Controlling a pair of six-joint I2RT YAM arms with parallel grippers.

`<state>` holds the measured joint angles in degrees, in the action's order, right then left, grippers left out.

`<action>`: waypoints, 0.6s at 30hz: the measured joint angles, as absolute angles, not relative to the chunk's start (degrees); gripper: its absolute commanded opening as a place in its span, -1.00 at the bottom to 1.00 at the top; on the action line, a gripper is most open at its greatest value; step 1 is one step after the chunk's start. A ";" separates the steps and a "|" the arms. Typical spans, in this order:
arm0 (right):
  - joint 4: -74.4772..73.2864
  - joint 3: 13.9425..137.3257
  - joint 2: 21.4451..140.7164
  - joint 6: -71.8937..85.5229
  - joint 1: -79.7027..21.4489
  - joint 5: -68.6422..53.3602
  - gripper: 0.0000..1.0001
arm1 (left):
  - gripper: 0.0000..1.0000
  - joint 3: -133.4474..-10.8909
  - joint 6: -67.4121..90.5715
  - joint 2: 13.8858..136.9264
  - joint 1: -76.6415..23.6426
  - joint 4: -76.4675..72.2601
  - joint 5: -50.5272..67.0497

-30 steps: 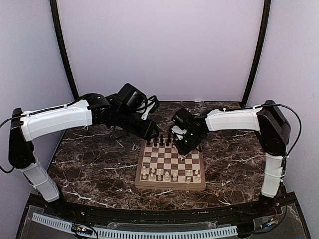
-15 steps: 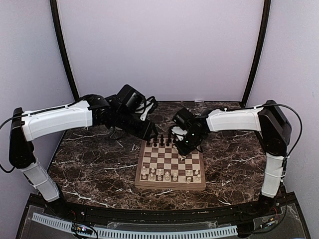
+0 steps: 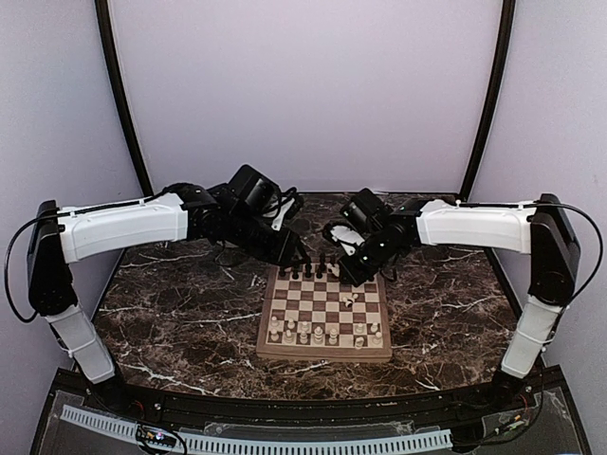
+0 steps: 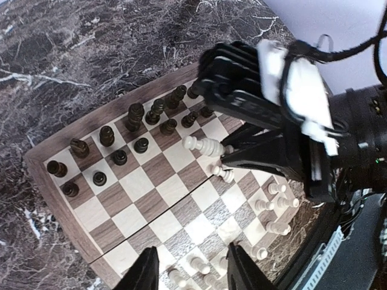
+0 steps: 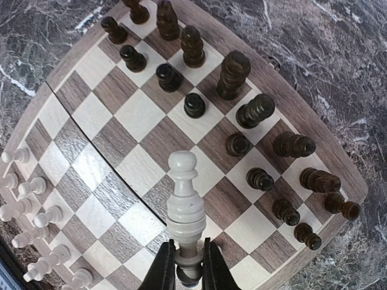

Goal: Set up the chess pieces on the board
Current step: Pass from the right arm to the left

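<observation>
While right gripper [image 5: 184,266] pinches white piece [image 5: 184,199] (by its base) | left gripper [image 4: 190,272] spread over board [image 4: 175,187]

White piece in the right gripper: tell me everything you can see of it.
The white piece is a cream turned figure, wood by its look: round head, collar beneath, body widening toward the base. The right gripper is shut on its base, one finger on each side. It hangs over the middle of the board, tilted rather than upright, head away from the gripper. It does not touch the board.
</observation>
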<state>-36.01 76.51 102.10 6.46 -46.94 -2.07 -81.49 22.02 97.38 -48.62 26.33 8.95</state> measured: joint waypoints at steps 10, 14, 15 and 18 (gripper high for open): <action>-30.70 72.31 93.76 5.65 -49.34 -8.64 -0.95 | -0.21 -74.96 33.21 98.94 -39.86 12.49 27.33; -28.91 72.25 92.77 5.19 -50.33 -10.41 -0.95 | -0.24 -67.46 40.56 99.90 -36.80 0.05 39.27; -28.84 72.25 92.79 5.08 -50.57 -10.68 -0.95 | -0.24 -65.36 43.09 100.49 -36.10 -3.53 42.04; -28.82 72.25 92.79 4.91 -50.81 -11.11 -0.95 | -0.22 -61.89 48.03 102.17 -34.89 -10.20 47.68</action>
